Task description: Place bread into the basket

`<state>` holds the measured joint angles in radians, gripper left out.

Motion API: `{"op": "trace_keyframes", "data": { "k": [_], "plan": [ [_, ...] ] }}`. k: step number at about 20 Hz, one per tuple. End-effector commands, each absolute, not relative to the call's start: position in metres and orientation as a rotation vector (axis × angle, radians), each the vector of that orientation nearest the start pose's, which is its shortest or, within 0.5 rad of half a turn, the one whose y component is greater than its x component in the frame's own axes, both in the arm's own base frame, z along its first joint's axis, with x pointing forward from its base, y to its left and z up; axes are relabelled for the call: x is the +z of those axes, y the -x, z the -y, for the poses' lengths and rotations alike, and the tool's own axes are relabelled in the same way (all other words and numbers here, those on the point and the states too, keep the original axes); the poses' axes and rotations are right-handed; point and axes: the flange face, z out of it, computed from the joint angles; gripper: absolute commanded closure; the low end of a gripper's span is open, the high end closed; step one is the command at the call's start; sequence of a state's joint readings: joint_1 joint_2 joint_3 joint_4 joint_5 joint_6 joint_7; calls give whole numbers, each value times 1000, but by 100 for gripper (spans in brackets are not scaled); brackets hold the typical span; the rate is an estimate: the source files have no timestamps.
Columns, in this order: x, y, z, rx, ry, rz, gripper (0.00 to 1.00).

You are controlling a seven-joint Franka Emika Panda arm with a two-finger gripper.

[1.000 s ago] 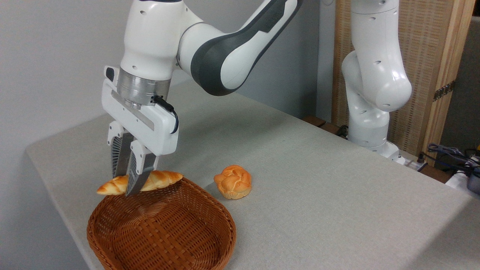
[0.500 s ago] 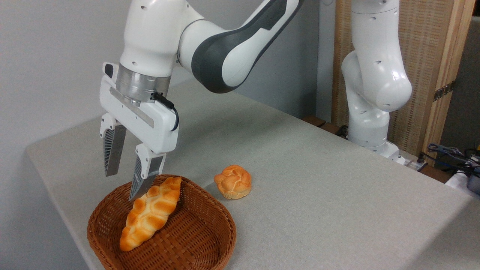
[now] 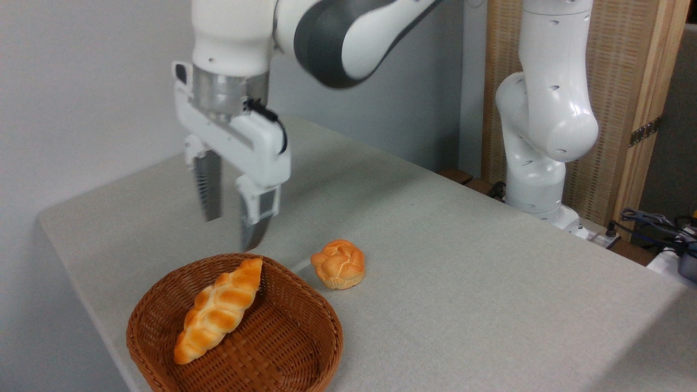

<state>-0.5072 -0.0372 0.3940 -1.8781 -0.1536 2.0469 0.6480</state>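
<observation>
The long braided golden bread [image 3: 218,310] lies slantwise inside the reddish-brown wicker basket [image 3: 305,348] at the table's front left, one pointed end resting near the back rim. My gripper [image 3: 231,233] hangs open above the basket's back edge, apart from the bread, with nothing between its fingers.
A round knotted orange bun [image 3: 338,263] sits on the grey tablecloth just right of the basket. A second white robot arm stands at the table's far right edge. Cables [image 3: 653,220] lie off the table at the right. The table's left edge runs close to the basket.
The gripper opened and let the bread drop into the basket, then rose and shifted right. The bread now lies still in the basket.
</observation>
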Motion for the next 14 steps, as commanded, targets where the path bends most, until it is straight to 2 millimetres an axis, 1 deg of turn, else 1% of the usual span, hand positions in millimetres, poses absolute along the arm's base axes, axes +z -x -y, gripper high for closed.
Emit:
{"op": "trace_keyframes", "data": {
  "k": [1, 2, 3, 4, 5, 8, 11, 14],
  "plan": [
    [572, -530, 75, -244, 2982, -1193, 0],
    [586, -520, 71, -261, 2987, -1198, 0],
    [589, -516, 70, -248, 2992, -1203, 0],
    [589, -510, 68, -196, 2999, -1219, 0],
    [590, -507, 71, -183, 2994, -1233, 0],
    [595, -505, 68, -187, 2995, -1233, 0],
    [595, -505, 60, -188, 3010, -1205, 0],
    [592, -504, 57, -159, 3017, -1199, 0]
  ]
}}
